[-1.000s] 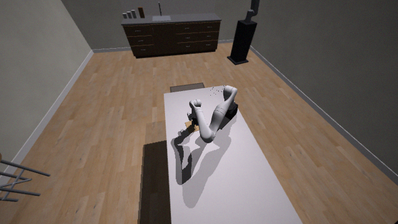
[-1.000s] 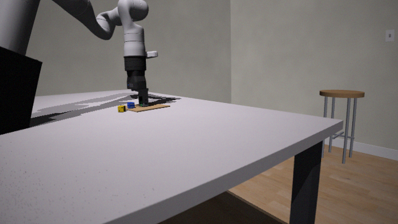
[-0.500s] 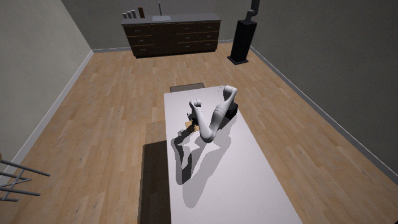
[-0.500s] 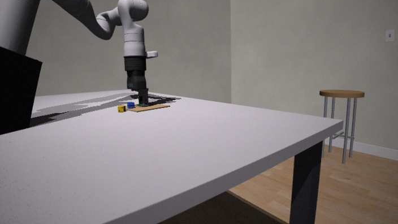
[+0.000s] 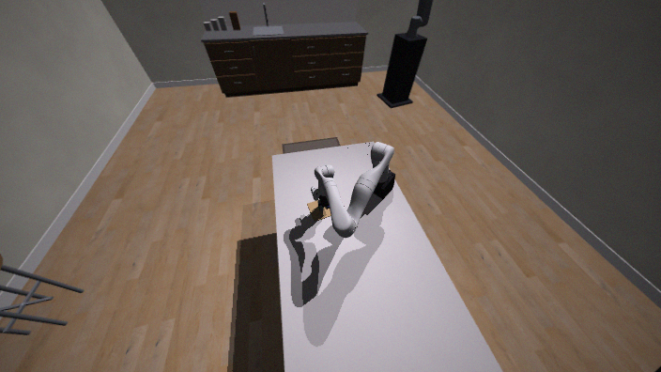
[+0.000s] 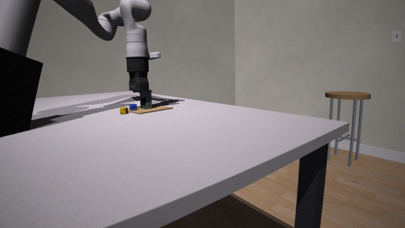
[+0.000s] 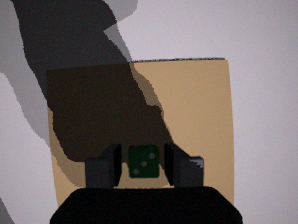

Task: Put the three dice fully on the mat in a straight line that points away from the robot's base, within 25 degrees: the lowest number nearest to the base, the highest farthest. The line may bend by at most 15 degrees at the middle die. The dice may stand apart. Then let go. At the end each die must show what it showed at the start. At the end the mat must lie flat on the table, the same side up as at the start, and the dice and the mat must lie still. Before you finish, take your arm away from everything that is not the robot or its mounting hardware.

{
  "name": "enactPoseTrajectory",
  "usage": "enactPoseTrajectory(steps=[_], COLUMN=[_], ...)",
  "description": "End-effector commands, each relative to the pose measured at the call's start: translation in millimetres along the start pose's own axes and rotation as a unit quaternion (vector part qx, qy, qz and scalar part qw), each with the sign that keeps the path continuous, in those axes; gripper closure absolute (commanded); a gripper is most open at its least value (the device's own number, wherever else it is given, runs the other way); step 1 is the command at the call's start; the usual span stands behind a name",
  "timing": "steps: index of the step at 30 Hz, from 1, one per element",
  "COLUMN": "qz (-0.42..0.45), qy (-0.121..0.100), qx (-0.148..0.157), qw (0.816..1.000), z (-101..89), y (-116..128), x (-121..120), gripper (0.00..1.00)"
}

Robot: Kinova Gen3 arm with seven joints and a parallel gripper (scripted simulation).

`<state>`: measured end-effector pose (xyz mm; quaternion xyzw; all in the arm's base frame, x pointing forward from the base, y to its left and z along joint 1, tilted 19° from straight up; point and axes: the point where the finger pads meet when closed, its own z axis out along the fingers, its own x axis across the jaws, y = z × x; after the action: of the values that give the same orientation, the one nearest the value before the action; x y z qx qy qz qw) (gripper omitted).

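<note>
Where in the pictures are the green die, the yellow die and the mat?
green die (image 7: 144, 161), wrist view, on its top face between the pincer fingers.
yellow die (image 6: 123, 110), exterior view, on its front face.
mat (image 7: 200, 116), wrist view, on its bare sunlit part right of the shadow.
</note>
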<state>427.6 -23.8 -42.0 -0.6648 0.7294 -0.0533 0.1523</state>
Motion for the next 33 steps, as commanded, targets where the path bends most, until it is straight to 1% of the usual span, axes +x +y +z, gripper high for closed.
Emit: enactPoseTrajectory(steps=[1, 13, 16, 20, 28, 30, 33], qz=[0.0, 0.0, 0.0, 0.0, 0.0, 0.0, 0.0], qy=[0.0, 0.0, 0.0, 0.0, 0.0, 0.0, 0.0], qx=[0.001, 0.001, 0.001, 0.001, 0.001, 0.001, 0.001], qw=[1.0, 1.0, 1.0, 1.0, 1.0, 1.0, 1.0], z=[-0.5, -1.3, -6.0, -20.4, -62.9, -62.9, -76.4], y=[0, 0, 0, 0, 0, 0, 0], x=[0, 0, 0, 0, 0, 0, 0], gripper=[0.3, 0.3, 0.3, 0.3, 0.3, 0.3, 0.3])
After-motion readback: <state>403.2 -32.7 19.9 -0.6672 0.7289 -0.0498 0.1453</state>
